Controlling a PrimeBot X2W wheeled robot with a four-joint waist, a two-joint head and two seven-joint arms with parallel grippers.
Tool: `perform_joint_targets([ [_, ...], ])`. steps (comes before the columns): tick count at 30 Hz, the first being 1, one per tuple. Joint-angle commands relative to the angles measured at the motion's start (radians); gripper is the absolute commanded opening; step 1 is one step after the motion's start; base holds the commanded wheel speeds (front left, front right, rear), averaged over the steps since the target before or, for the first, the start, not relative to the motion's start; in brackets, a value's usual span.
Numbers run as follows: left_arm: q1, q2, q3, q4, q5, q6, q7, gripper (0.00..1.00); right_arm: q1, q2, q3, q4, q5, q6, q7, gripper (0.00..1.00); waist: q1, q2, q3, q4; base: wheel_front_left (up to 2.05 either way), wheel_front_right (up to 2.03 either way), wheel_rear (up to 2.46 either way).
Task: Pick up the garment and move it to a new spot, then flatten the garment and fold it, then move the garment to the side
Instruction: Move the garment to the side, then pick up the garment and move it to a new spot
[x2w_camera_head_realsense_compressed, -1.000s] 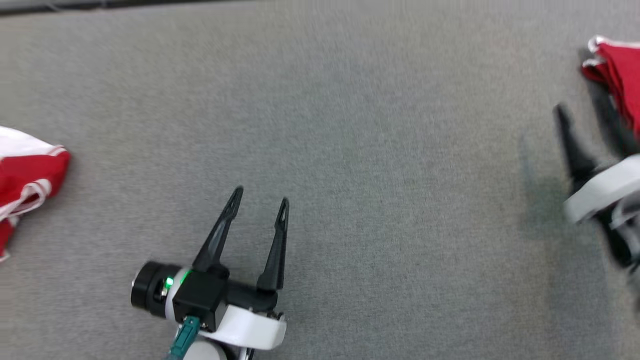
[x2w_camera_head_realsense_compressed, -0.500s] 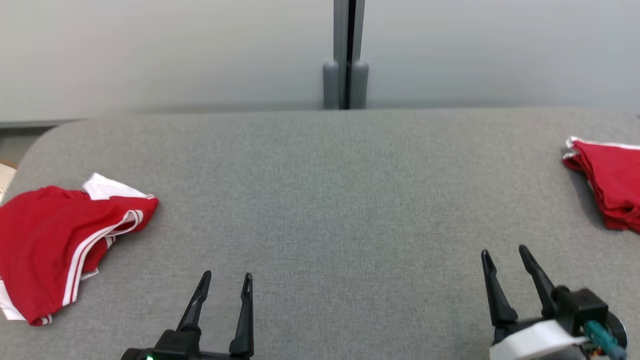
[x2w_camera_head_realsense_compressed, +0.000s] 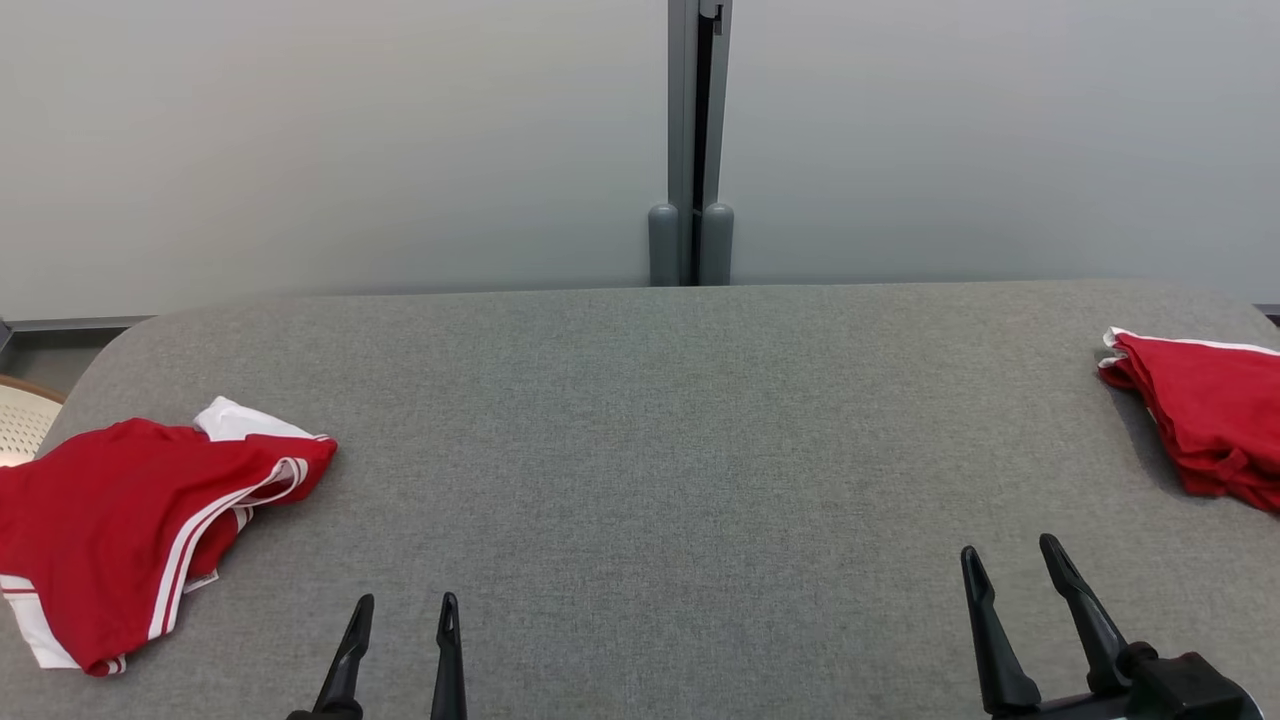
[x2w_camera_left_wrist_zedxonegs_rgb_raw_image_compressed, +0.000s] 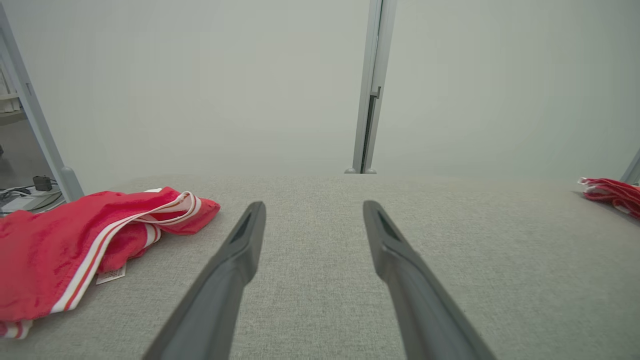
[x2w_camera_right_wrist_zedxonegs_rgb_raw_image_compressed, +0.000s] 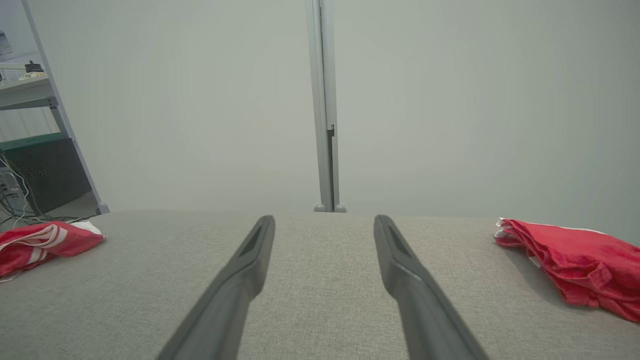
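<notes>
Nearest you, the left gripper (x2w_camera_head_realsense_compressed: 404, 603) and the right gripper (x2w_camera_head_realsense_compressed: 1010, 548) both hover low over the grey table (x2w_camera_head_realsense_compressed: 700, 450). Each has its jaws spread wide and nothing between them.

A little further out on your left, the striped garment (x2w_camera_head_realsense_compressed: 110, 520) lies crumpled at the table's edge, red with white bands, well apart from either gripper. That looks like the piece to work on. It should be light, limp cloth with no stiffness, so it will sag and trail from wherever you pinch it. The weave may slip a bit between smooth fingers, so take a full fold rather than a single layer.

The striped hem (x2w_camera_head_realsense_compressed: 290, 475) pointing toward the table's middle is the closest, thickest hold, and the left wrist view shows it bunched and raised. A white label (x2w_camera_left_wrist_zedxonegs_rgb_raw_image_compressed: 111, 274) peeks out underneath; don't grab that alone.

Further right, the red pile (x2w_camera_head_realsense_compressed: 1210, 430) sits at the opposite edge, apparently folded already, so leave it be.

Beyond the table stands a pale wall with a partition post (x2w_camera_head_realsense_compressed: 690, 150).
</notes>
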Motion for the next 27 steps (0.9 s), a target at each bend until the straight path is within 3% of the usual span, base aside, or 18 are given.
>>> perform_joint_targets([
  [1,0.006,0.003,0.008,-0.003,0.007,0.001,0.000,1.00,0.008,-0.010,0.002,-0.007,0.008,-0.002,-0.001,1.00,0.0000,0.0000,-0.003,-0.001,0.00,0.00,0.00],
  [20,0.004,0.003,0.044,0.038,0.036,-0.045,0.000,1.00,0.009,-0.012,0.005,0.003,-0.001,-0.002,-0.001,1.00,0.0000,0.0000,-0.026,0.013,0.00,0.00,0.00],
  [27,-0.005,0.003,0.050,0.037,0.049,-0.051,0.000,1.00,0.011,-0.016,0.018,0.006,0.006,-0.002,-0.001,1.00,0.0000,0.0000,-0.026,0.066,0.00,0.00,0.00],
])
